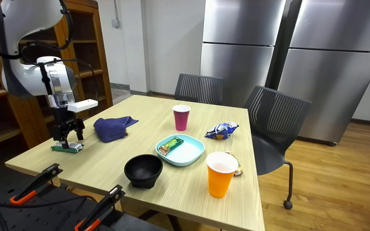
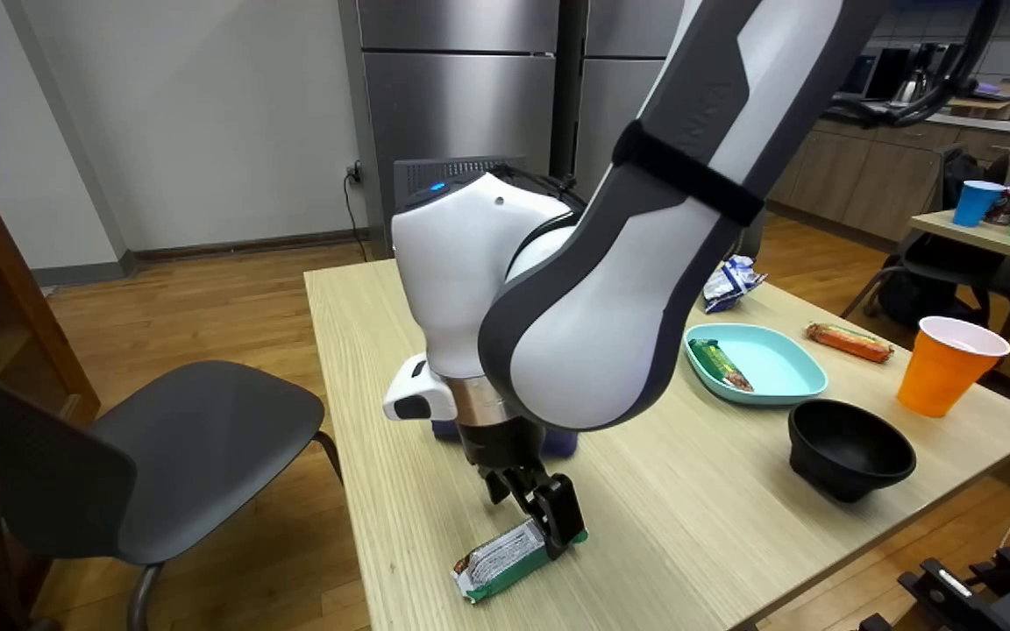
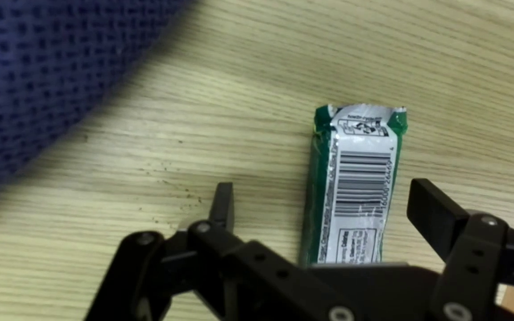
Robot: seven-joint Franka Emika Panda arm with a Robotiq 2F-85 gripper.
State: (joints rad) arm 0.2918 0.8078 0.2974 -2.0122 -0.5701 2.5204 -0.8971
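Closest to the wrist camera, the black end effector (image 3: 321, 194) has its fingers spread astride a green-and-white wrapped granola bar (image 3: 360, 183), a gap showing on each side of the wrapper. That bar lies barcode side up on the wood-grain table (image 1: 108, 163), well apart from the turquoise plate (image 1: 186, 152) and, in an exterior view, to the left of it. A crumpled navy cloth (image 1: 111, 128) also lies left of the plate there, nearer to it than the bar is. On the plate itself rests a second granola bar (image 1: 171, 146) in a green wrapper. A black bowl (image 1: 143, 173) and an upright orange plastic cup (image 1: 220, 183) stand near the plate, and an orange-wrapped bar (image 2: 849, 342) lies just beside it. In an exterior view, a blue-and-white snack bag (image 1: 222, 131) and an upright magenta plastic cup (image 1: 181, 120) are beyond the plate, and well behind it stands a stainless-steel refrigerator (image 1: 236, 61).
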